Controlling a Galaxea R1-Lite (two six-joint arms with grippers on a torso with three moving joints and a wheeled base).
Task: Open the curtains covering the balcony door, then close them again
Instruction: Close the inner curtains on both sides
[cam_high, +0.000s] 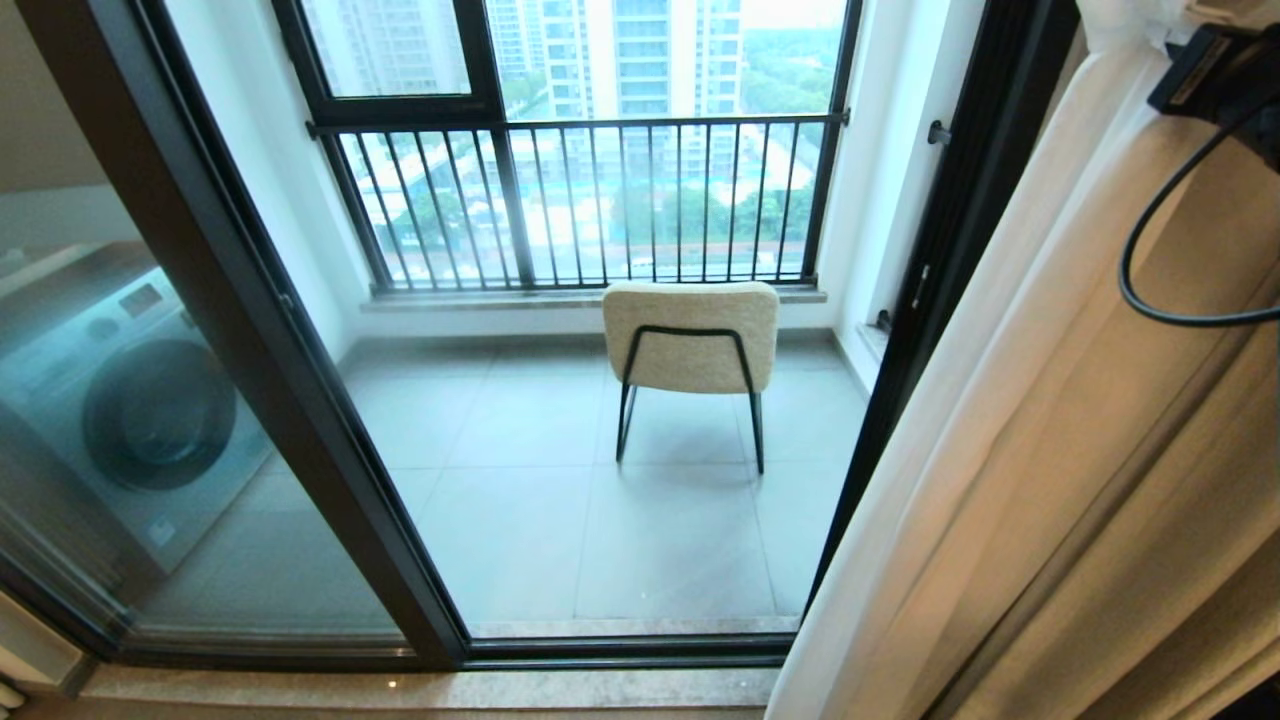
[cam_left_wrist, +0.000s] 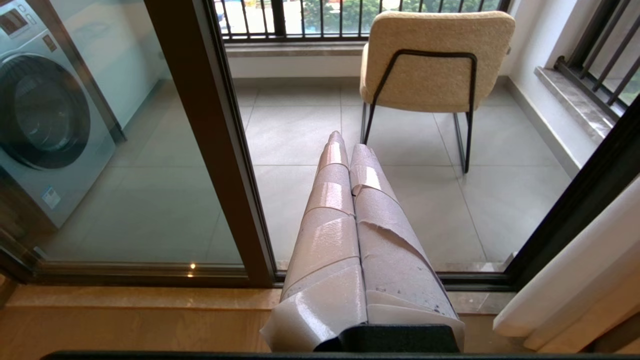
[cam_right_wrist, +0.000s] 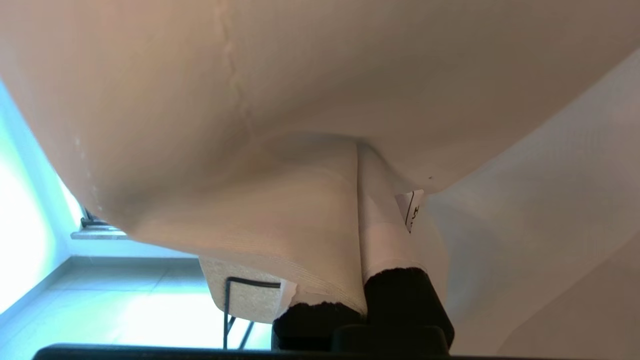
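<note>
Right hand (cam_right_wrist: 360, 150) pressed together, buried in bunched curtains (cam_high: 1000, 420) at right of balcony door (cam_high: 300, 400); risk: fabric slipping or snagging, stalling closing.

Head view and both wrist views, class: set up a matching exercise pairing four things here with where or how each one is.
Things:
1. cream upholstered chair on thin black metal legs
2. grey front-loading washing machine
3. sheer white pleated curtains
4. left claw wrapped in pale tape

States or places:
A. gathered at the right side of the doorway
B. behind the left glass panel of the dark-framed balcony door
C. shut, holding nothing
D. on the balcony tiles, facing the black-barred railing

Pairs: 1-D, 2-B, 3-A, 4-C
</note>
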